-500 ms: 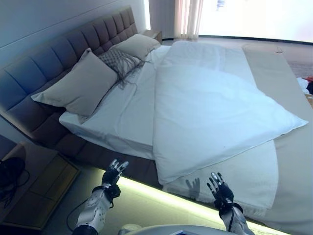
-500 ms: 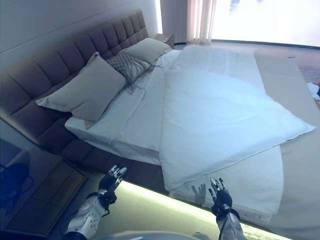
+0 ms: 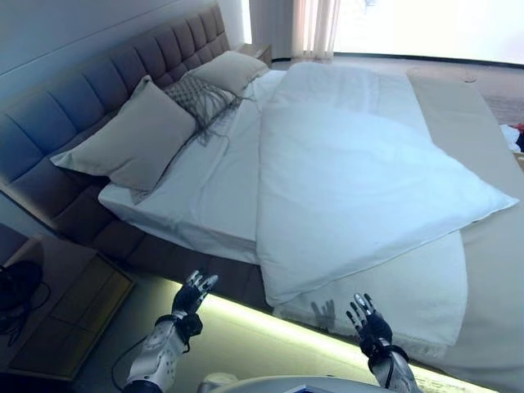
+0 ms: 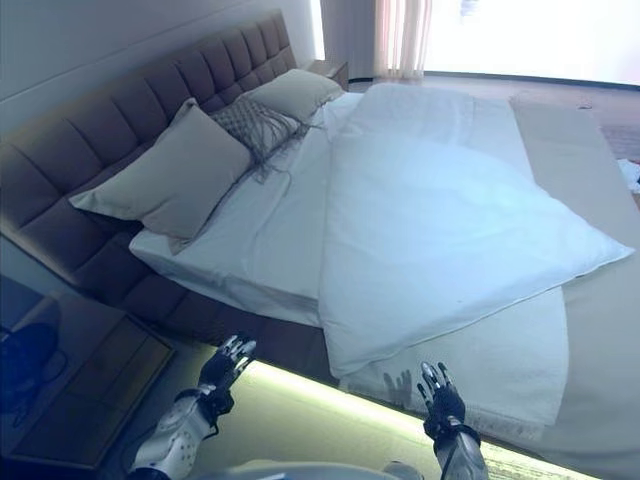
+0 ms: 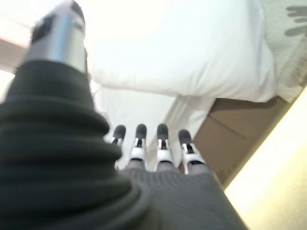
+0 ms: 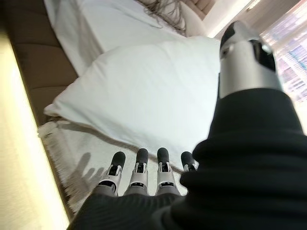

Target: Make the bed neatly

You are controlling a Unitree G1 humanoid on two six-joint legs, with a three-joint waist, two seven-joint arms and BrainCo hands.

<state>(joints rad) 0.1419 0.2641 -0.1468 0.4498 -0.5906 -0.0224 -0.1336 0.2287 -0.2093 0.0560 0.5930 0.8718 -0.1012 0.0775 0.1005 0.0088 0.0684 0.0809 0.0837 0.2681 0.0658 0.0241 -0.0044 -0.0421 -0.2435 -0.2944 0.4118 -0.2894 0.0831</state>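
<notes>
Bed linen is lying unmade in front of me: a white duvet is sitting askew on the mattress, one corner pointing toward the near edge of the bed and another reaching out over the beige runner at the foot end. Under that near corner a white fringed throw is hanging over the bed's near edge. At the head end, a large beige pillow is leaning against the padded headboard, with a patterned cushion beside it and a second beige pillow beyond that, toward the far corner.

I am holding my left hand out below the near edge of the bed, fingers straight and spread, gripping nothing and clear of the sheet. My right hand is hovering just short of the throw's fringe, its fingers also straight and released, casting a shadow on the throw. A wooden nightstand is standing by the bed's near head corner.
</notes>
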